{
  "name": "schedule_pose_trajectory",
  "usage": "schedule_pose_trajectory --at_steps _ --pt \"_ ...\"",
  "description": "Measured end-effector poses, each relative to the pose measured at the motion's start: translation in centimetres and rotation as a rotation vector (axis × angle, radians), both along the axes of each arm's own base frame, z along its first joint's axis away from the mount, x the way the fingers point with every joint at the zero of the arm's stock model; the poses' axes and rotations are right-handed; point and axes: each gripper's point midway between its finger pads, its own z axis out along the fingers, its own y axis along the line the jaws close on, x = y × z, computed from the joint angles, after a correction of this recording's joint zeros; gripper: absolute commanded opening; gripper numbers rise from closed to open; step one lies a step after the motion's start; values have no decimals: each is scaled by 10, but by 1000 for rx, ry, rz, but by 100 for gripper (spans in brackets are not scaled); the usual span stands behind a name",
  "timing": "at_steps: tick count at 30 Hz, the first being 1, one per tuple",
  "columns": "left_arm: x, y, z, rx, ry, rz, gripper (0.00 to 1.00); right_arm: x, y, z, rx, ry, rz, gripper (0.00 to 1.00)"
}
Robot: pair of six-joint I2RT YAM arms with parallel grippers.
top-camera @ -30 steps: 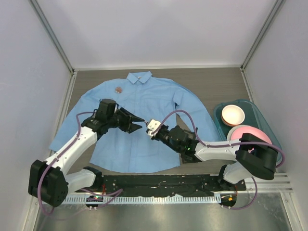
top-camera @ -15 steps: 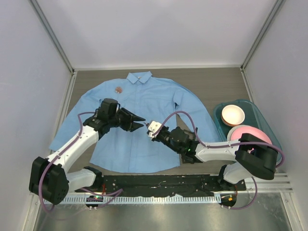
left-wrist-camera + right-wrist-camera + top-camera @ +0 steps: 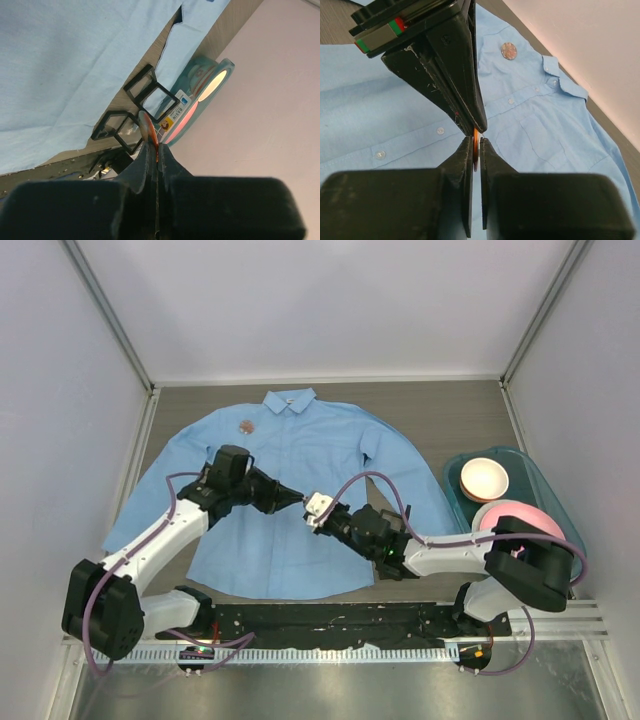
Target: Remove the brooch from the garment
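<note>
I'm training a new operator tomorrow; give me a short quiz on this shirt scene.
1. True or false: the round brooch sits on the blue shirt beside the collar.
2. Fill in: the teal tray holds a cream bowl and a ___ dish.
3. Pick one: the left pincer and right pincer both grip a thin orange piece. Where? A) above the shirt front B) above the tray C) beyond the table.
Key: 1 true; 2 pink; 3 A.
</note>
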Motion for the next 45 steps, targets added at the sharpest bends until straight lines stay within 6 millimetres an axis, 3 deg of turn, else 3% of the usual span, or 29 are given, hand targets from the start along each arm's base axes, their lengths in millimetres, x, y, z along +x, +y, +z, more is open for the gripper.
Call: schedule_pose_trajectory --at_steps 1,4,7,10,14,17,21,24,28,33,38,45 --pt "0 0 0 4 -7 -7 0 0 0 -2 -2 11 -4 20" --pt "2 1 -2 34 -51 -28 0 0 0 -4 4 56 -24 43" --pt "8 1 1 62 -155 -64 0 -4 -7 -9 8 125 -47 69" --pt "14 -1 4 77 -312 -126 0 -8 -23 -8 28 226 -111 77" --pt "14 -8 6 82 -483 -237 0 -11 -40 8 88 372 -169 77" --pt "15 -19 17 54 -621 -336 0 -1 -53 18 138 494 -219 77" --pt "8 -31 32 2 -783 -466 0 12 -88 16 221 688 -258 77" --pt "-1 -37 43 -44 -868 -540 0 11 -106 26 294 775 -245 78" --pt "-14 -41 51 -86 -952 -627 0 -5 -107 44 376 881 -126 78" --pt "-27 -40 52 -108 -1003 -686 0 -17 -98 49 445 1021 2 76" --pt "-35 -39 55 -133 -1041 -710 0 -31 -84 51 495 1098 133 70" --pt "-41 -40 61 -164 -1068 -728 0 -33 -71 54 552 1136 226 54"
